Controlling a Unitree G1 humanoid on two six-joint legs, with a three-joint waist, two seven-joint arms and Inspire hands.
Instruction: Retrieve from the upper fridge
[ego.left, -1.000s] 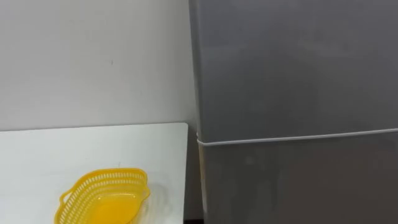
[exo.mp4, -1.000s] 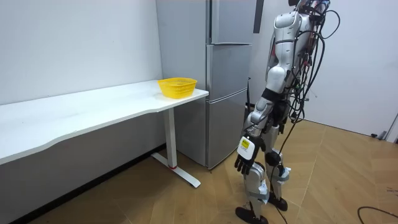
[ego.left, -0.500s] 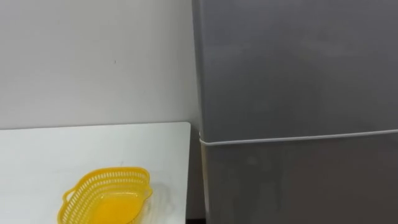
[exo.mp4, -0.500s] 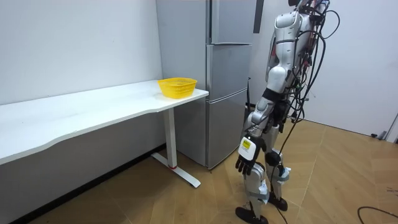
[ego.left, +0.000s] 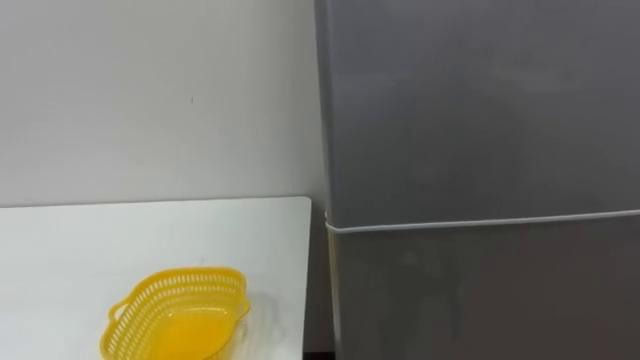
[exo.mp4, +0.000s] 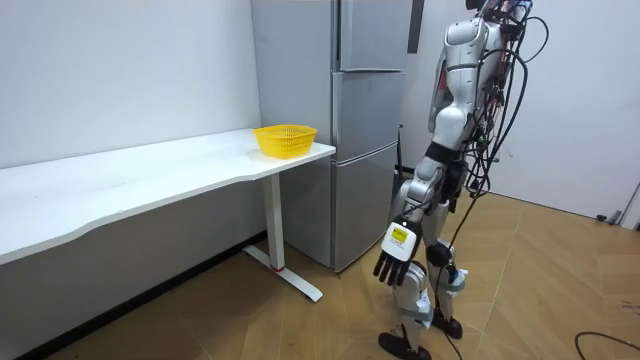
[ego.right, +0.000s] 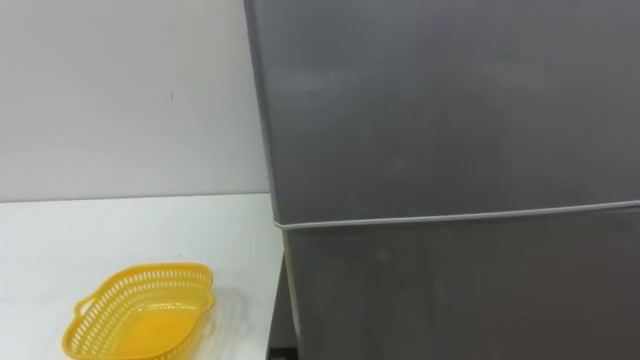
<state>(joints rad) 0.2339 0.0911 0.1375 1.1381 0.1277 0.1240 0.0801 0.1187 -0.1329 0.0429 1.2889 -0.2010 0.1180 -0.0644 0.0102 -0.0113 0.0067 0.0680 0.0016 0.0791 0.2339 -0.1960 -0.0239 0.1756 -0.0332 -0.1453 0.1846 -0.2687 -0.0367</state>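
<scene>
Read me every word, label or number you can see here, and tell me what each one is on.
No text here can be read.
Small tag at the back of the left hand, in the room view: its print is too small to read.
Fridge doors, yellow basket, white table: no lettering visible.

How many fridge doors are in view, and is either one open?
2. The upper door sits above the pale seam, the lower door below it, both beside the white table. Both are closed, so the contents are hidden.
</scene>
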